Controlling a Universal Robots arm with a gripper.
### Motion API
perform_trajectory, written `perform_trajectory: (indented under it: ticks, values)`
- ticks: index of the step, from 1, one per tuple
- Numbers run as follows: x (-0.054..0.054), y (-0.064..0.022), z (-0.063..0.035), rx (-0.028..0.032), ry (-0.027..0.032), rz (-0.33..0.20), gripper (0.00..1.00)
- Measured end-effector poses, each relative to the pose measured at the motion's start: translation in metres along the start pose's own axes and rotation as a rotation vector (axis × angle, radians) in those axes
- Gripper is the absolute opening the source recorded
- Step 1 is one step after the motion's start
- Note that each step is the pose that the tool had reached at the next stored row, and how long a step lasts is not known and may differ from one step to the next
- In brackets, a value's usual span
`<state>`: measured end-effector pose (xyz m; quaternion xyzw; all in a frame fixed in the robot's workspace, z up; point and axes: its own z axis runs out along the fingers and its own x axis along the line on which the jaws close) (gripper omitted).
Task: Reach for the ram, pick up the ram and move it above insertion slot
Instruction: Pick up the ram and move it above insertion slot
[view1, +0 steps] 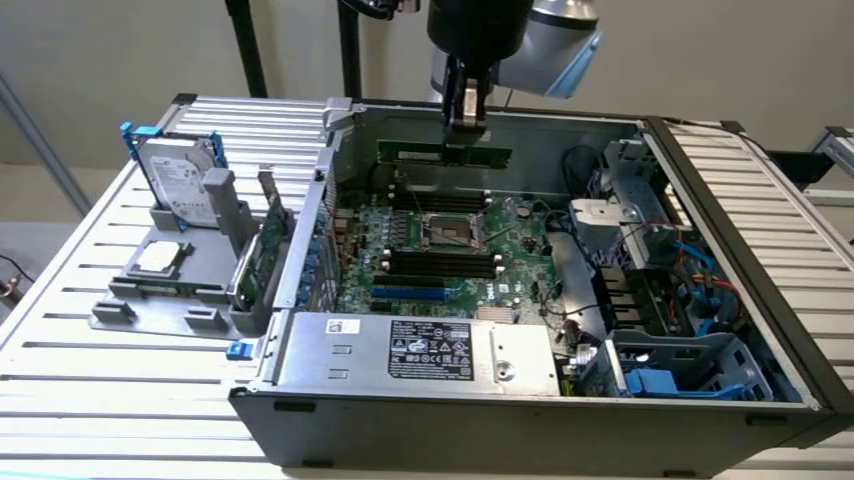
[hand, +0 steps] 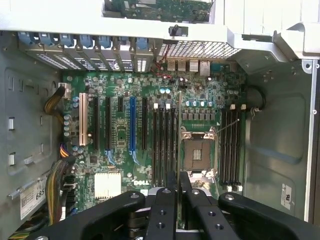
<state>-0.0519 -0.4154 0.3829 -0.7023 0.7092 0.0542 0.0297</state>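
Observation:
My gripper (view1: 467, 122) hangs over the back of the open computer case, shut on the ram (view1: 445, 153). The ram is a long narrow green stick held level, above the motherboard (view1: 400, 285). In the wrist view the ram (hand: 179, 130) shows edge-on as a thin line running out from between the black fingers (hand: 165, 200) of the gripper (hand: 178, 192). It lies over the gap between the black memory slots (hand: 164, 145) and the CPU socket (hand: 199, 152). A second bank of slots (hand: 230, 150) sits beyond the socket.
A grey holder (view1: 147, 300) on the exterior view's left carries a silver hard drive (view1: 180, 180) and a broader green expansion card (view1: 267, 250). The power supply (view1: 427, 350) fills the case front. Cables and drive bays (view1: 667, 290) crowd the right side.

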Motion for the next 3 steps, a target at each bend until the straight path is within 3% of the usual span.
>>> perform_trajectory:
  ticks: [3]
  values:
    - [0.0000,0.0000,0.0000,0.0000,0.0000,0.000,0.14]
